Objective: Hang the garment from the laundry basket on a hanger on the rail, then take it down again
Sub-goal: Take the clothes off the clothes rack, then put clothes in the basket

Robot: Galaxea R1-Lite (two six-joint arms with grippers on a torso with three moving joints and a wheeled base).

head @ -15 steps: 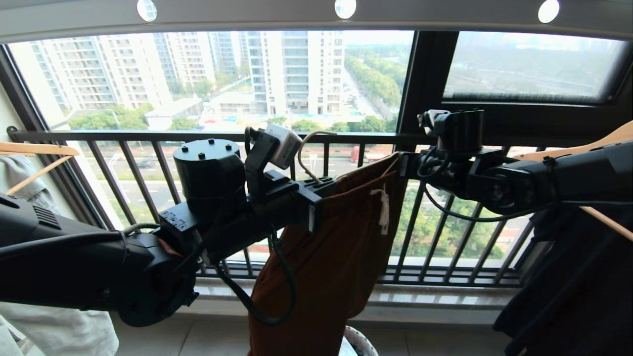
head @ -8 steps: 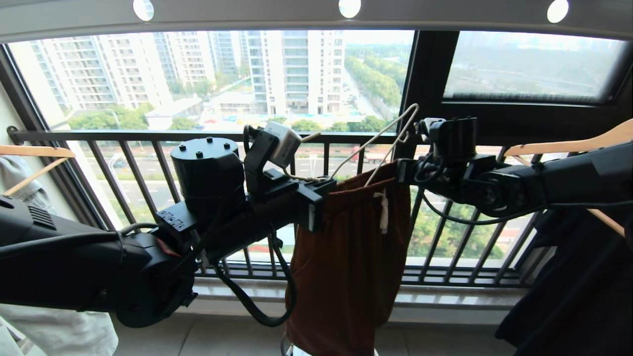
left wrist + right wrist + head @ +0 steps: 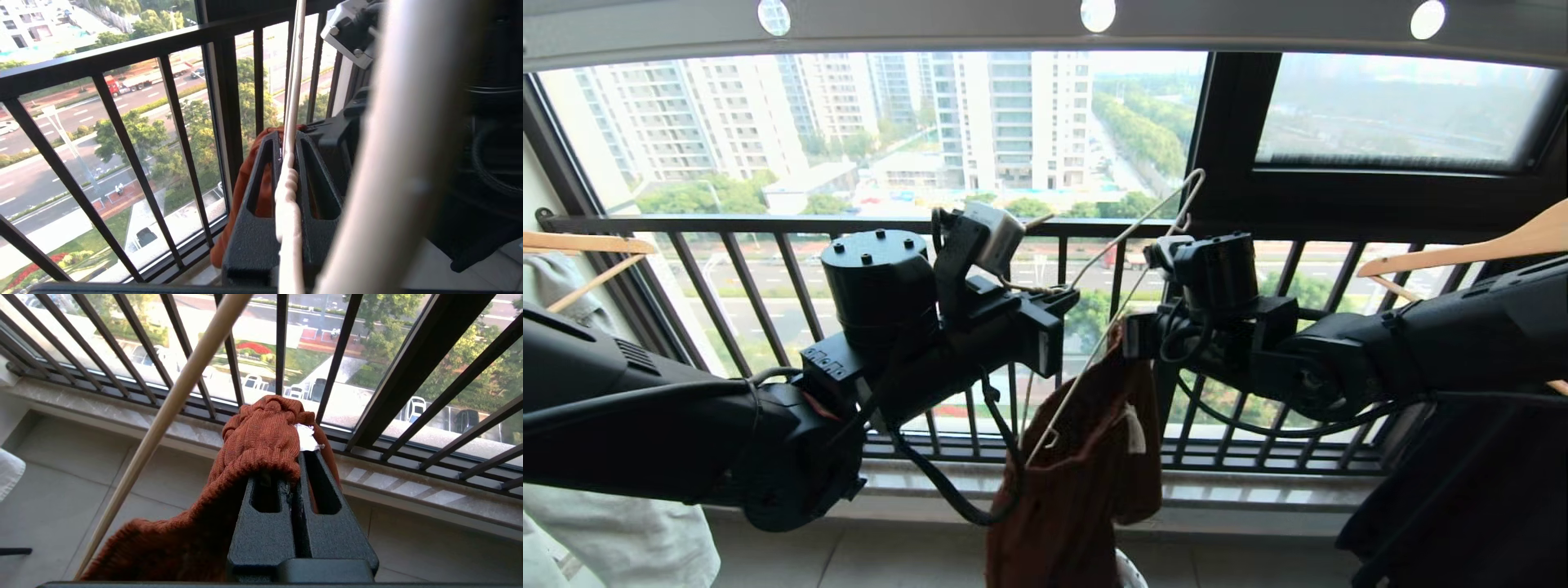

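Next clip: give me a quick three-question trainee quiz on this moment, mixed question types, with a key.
1. True or false: the left gripper is shut on the hanger.
2. What does the right gripper hold? A) the rust-brown shorts B) a wooden hanger C) the black railing
3. Fill in: in the head view, the shorts hang bunched below the ___ gripper.

Key: 1 true; 2 A; 3 right.
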